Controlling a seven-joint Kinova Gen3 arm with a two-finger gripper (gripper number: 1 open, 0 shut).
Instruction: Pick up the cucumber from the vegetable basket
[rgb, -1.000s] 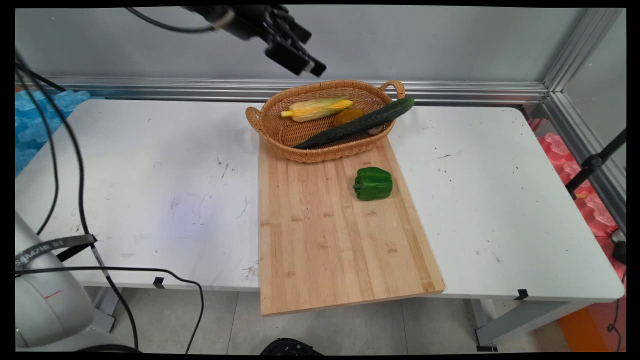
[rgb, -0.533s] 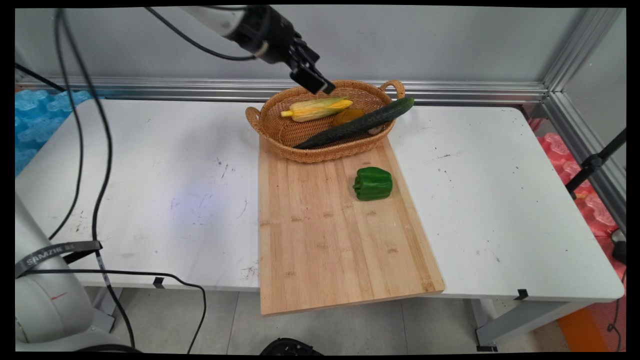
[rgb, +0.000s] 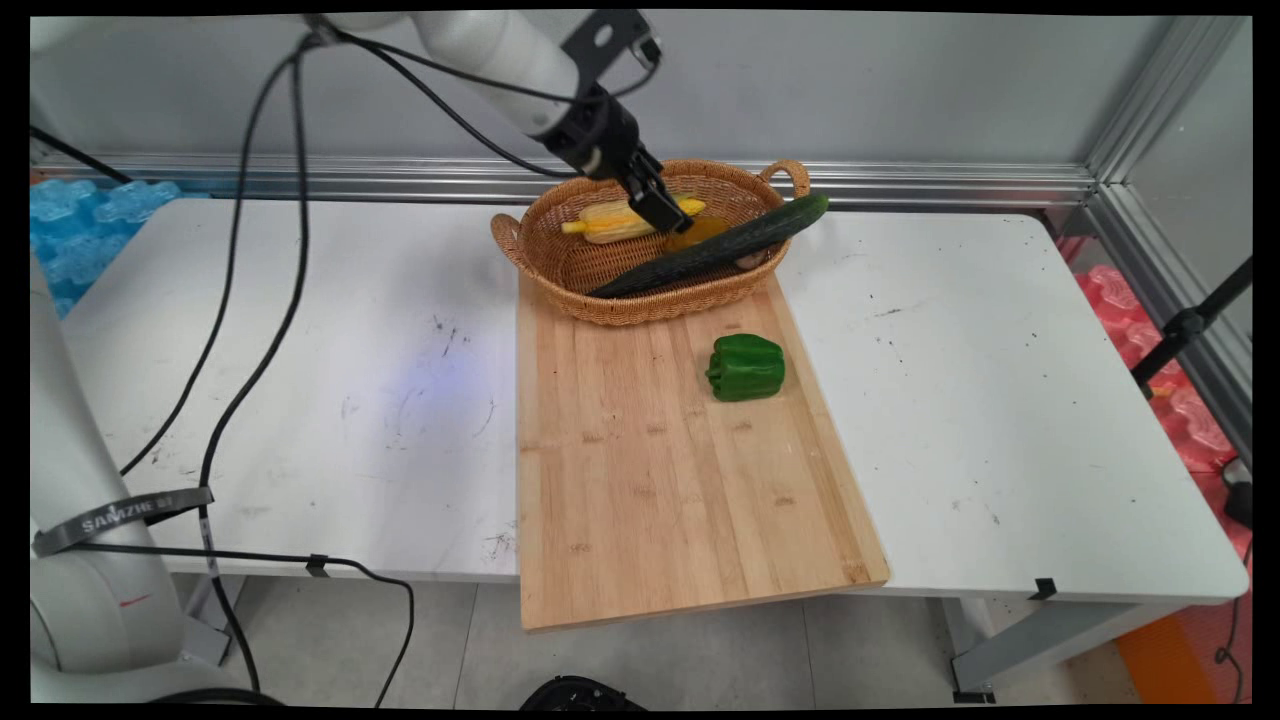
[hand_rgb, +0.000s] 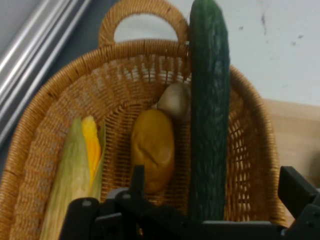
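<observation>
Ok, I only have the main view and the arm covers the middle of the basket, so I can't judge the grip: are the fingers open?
Observer: Yes. The hand view shows the gripper open, with its fingers wide apart and nothing between the pads.
Operator: What is it looking at?
Observer: The cucumber shows in the gap between the fingers, and a brownish-yellow lump lies beside it, nearer one finger.
Operator: Is there anything else in the basket that I'm missing?
Observer: A small pale bulb sits beyond the lump, against the cucumber. I can't tell what it is.
</observation>
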